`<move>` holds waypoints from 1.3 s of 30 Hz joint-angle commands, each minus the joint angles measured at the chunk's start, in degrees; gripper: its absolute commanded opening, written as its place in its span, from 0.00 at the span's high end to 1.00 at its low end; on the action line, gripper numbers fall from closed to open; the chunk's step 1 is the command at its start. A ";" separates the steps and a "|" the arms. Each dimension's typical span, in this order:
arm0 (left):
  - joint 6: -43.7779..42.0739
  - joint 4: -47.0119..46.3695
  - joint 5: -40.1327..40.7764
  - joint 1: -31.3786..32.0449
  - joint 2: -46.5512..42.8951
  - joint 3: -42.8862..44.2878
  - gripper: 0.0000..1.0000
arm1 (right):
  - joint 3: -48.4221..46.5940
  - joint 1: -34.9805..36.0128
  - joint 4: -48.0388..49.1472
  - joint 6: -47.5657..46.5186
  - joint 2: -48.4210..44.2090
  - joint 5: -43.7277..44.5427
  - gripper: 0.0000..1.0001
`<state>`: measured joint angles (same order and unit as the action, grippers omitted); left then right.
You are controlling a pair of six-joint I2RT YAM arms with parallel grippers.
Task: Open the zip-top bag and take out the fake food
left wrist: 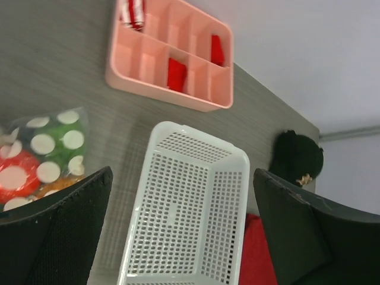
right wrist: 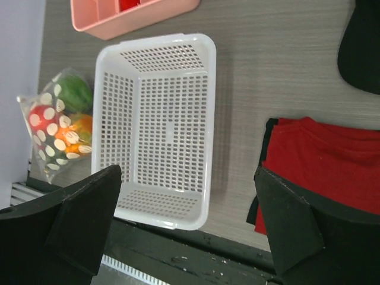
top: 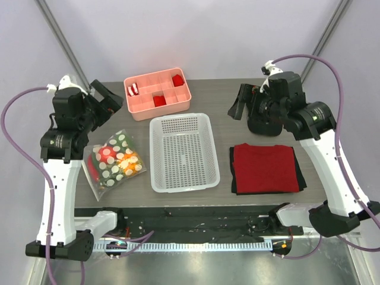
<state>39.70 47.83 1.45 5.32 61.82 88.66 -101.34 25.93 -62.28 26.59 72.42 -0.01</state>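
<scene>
The zip-top bag (top: 114, 159), clear with white polka dots, lies flat on the table's left side, closed as far as I can see. The fake food (top: 126, 160) is inside it: a red piece, a green piece and orange-yellow pieces. The bag also shows in the left wrist view (left wrist: 44, 151) and in the right wrist view (right wrist: 58, 127). My left gripper (top: 110, 98) hangs open and empty above the table behind the bag, with its jaws wide apart (left wrist: 183, 178). My right gripper (top: 240, 104) is open and empty at the back right, far from the bag (right wrist: 189, 172).
A white perforated basket (top: 184, 152) stands mid-table, right of the bag. A pink compartment tray (top: 157, 93) with red pieces sits behind it. A folded red cloth (top: 265, 168) on a black one lies at the right, with a black object (top: 264, 124) behind it.
</scene>
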 commanded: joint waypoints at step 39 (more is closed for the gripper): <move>6.35 -55.38 -39.77 -61.84 21.66 -56.31 0.06 | 0.00 9.05 1.63 -4.44 9.84 -24.95 0.01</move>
<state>41.32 0.67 -35.18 -55.70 79.20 34.94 -99.94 34.68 -65.84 20.12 82.96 -23.40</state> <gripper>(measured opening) 0.929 0.996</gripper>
